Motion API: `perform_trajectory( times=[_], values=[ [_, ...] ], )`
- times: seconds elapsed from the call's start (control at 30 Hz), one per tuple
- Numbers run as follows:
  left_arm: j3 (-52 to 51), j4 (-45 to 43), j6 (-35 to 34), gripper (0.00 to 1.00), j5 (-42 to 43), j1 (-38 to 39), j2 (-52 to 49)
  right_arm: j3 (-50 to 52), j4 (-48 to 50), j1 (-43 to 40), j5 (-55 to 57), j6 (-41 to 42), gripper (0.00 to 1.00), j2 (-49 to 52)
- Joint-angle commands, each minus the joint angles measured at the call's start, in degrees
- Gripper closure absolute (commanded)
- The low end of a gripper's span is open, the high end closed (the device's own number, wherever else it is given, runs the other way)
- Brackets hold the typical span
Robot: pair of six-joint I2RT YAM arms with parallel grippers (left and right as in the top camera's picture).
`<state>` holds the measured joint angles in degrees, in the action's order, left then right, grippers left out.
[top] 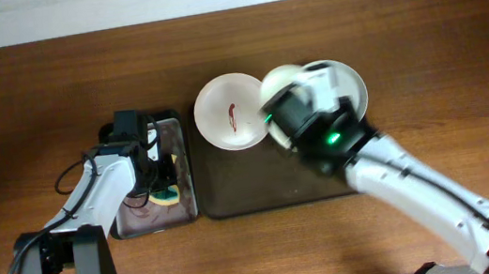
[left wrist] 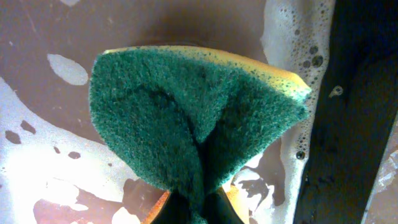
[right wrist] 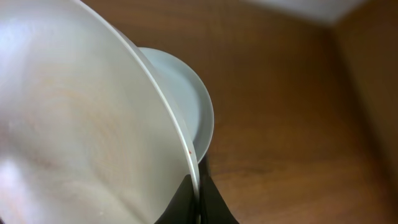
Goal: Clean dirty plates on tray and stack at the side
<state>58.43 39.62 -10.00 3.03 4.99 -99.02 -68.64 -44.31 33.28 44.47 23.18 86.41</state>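
Observation:
A white plate [top: 230, 112] with a red smear lies at the far left of the dark brown tray [top: 261, 187]. My right gripper [top: 305, 96] is shut on the rim of a second plate [top: 281, 81], holding it tilted above the tray; in the right wrist view this plate [right wrist: 81, 124] fills the left side, with its edge pinched by the right gripper [right wrist: 198, 196]. A third plate [top: 354, 85] lies behind it, also seen as the plate [right wrist: 189, 102] beyond the held rim. My left gripper [left wrist: 199, 210] is shut on a green and yellow sponge [left wrist: 186, 112].
The sponge hangs over a grey metal pan [top: 137, 222] left of the tray, holding soapy water [left wrist: 37, 168] with foam. A dark strip runs along the right side of the left wrist view. Bare wooden table [top: 31, 99] surrounds everything.

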Motion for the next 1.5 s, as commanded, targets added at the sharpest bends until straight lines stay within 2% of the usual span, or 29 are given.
perform_trajectory(
  times=[0.0,0.13,0.27,0.37,0.5,0.53,0.57,0.6,0.63,0.67,0.8,0.97,1.03,1.2,1.3,1.47],
  values=[
    [-0.26,-0.11,0.87,1.00,0.66,-0.17,-0.39,-1.03,-0.11,-14.47,-17.90,4.35,0.96,-0.96],
    [-0.26,-0.04,0.87,0.98,0.66,-0.17,-0.39,-1.03,-1.03,-33.90,-33.62,4.31,0.96,-0.35],
    [-0.26,-0.07,0.85,1.00,0.66,-0.15,-0.39,-1.01,-2.21,-52.33,-42.51,4.31,0.96,2.34],
    [-0.26,-0.07,0.85,1.00,0.66,-0.13,-0.39,-1.01,-2.43,-61.46,-44.94,4.28,0.96,6.14],
    [-0.26,-0.07,0.66,0.99,0.66,-0.13,-0.39,-1.01,-2.14,-65.66,-46.90,4.09,0.96,11.32],
    [-0.26,-0.07,0.66,0.99,0.66,-0.13,-0.39,-1.01,-1.81,-65.53,-46.99,3.78,0.96,11.98],
    [-0.26,-0.07,0.66,0.99,0.66,-0.13,-0.39,-1.01,-1.49,-65.22,-47.39,2.91,0.89,12.33],
    [-0.26,-0.07,0.66,0.99,0.66,-0.13,-0.39,-1.01,-1.44,-65.02,-47.80,2.56,0.70,12.35],
    [-0.26,-0.07,0.66,0.96,0.66,-0.13,-0.39,-1.14,-1.07,-64.72,-50.23,2.21,0.39,12.15],
    [-0.26,-0.07,0.66,0.96,0.66,-0.13,-0.39,-1.44,-0.52,-64.67,-55.04,0.24,0.32,11.91],
    [-0.26,-0.07,0.66,0.94,0.66,-0.13,-0.39,-6.67,-1.40,-62.64,-71.41,-7.48,0.30,9.77],
    [-0.26,-0.07,0.68,0.92,0.66,-0.13,-0.39,-13.84,-4.46,-49.46,-74.40,-19.37,0.31,9.18],
    [-0.26,-0.07,0.68,0.91,0.66,-0.13,-0.39,-13.92,-2.89,-42.36,-72.24,-22.86,0.31,9.49],
    [-0.26,-0.07,0.66,0.94,0.66,-0.13,-0.39,-13.92,4.00,-26.27,-62.31,-23.04,0.31,13.53],
    [-0.26,-0.04,0.66,0.95,0.70,-0.13,-0.39,-13.92,9.90,-19.47,-57.20,-22.99,0.32,17.70],
    [-0.26,-0.04,0.66,0.95,0.85,-0.13,-0.39,-13.92,18.71,-13.51,-48.96,-21.16,0.33,24.90]
  ],
)
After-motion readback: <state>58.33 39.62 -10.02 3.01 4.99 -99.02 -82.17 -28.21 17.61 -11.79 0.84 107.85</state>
